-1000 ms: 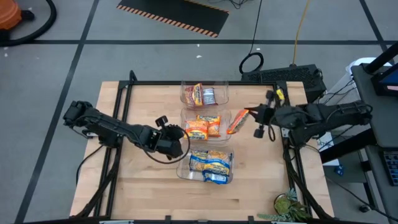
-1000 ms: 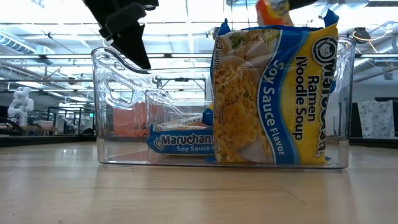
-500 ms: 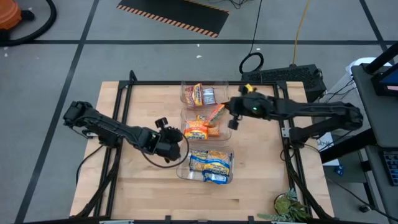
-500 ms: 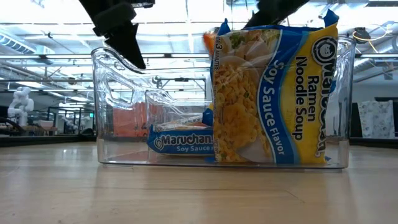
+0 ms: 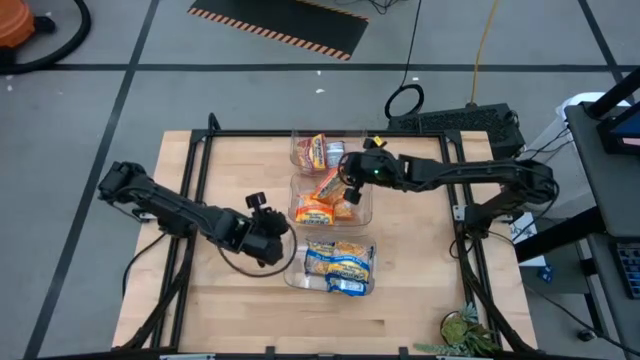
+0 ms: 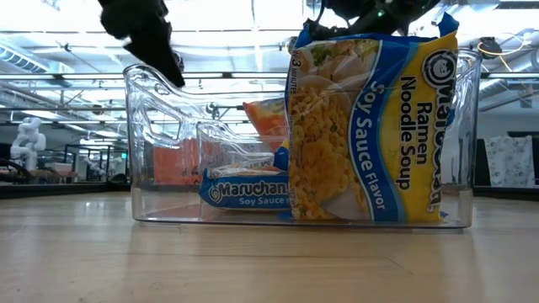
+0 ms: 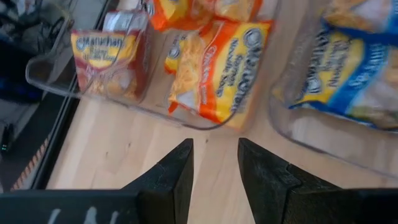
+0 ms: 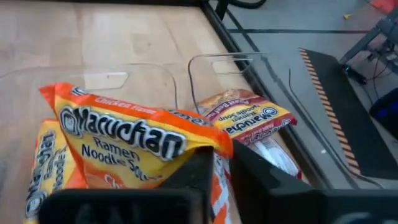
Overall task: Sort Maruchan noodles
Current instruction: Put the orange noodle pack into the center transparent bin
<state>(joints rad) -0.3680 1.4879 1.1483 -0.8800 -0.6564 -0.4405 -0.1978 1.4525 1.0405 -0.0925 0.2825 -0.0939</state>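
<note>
Three clear bins stand in a column mid-table. The far bin (image 5: pixel 352 150) holds reddish-brown packets (image 8: pixel 249 118), the middle bin (image 5: pixel 368 205) orange packets (image 7: pixel 214 74), and the near bin (image 6: pixel 160 168) blue-and-yellow packets (image 6: pixel 370 126), one upright and one flat. My right gripper (image 5: pixel 343 183) is over the middle bin, shut on an orange Maruchan packet (image 8: pixel 124 140). My left gripper (image 7: pixel 214 165) hovers open above bare table to the left of the bins, touching nothing. My right gripper pinches the orange packet between its two fingers at one end edge (image 8: pixel 208 146), coming from the table's right side and slanting down. The packet hangs tilted ahead of the fingers, its lower part (image 6: pixel 268 122) down inside the middle bin; whether it rests on the packets below I cannot tell.
A black metal frame (image 5: pixel 200 135) runs along the table's edges. A green leafy thing (image 5: pixel 465 330) lies at the near right corner. Bare wood (image 5: pixel 230 300) stretches left of and in front of the bins. Cables and a power strip (image 5: pixel 470 118) sit beyond the far edge.
My right gripper has carried the orange packet from right of the bins toward the table's left and lowered it over the middle bin; the packet now dips into that bin. My left gripper has drawn back slightly toward the table's left and near edges, staying open.
</note>
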